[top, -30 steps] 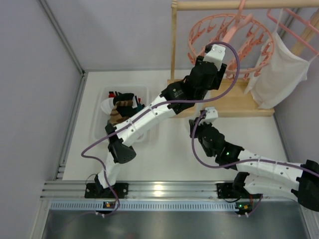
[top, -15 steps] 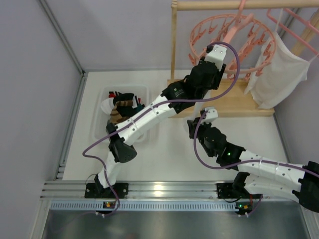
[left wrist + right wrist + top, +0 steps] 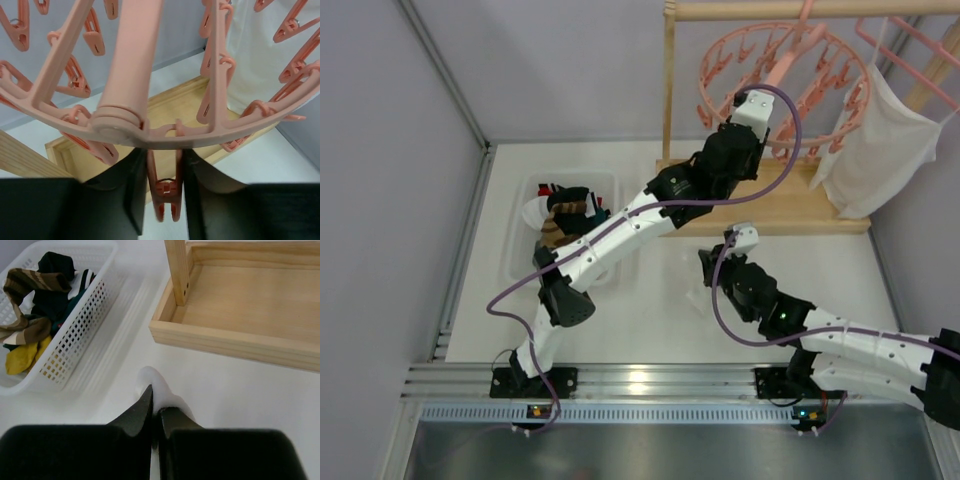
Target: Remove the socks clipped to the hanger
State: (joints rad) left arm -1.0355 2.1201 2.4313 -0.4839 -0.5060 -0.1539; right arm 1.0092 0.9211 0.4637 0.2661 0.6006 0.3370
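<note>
Currently right gripper [image 3: 156, 402] jaws clenched on white sock [image 3: 150, 376], held above worktop [image 3: 240, 390]. Sock's limp length trails ahead of tips, hanging above worktop. Basket [image 3: 75, 335] with other socks [image 3: 30, 325] lies ahead-left of those jaws, near; right arm likely best placed for drop. Left gripper [image 3: 165, 200] up at hanger [image 3: 125, 65], jaws pressed on both sides of bare peg [image 3: 165, 192], no sock in it.
</note>
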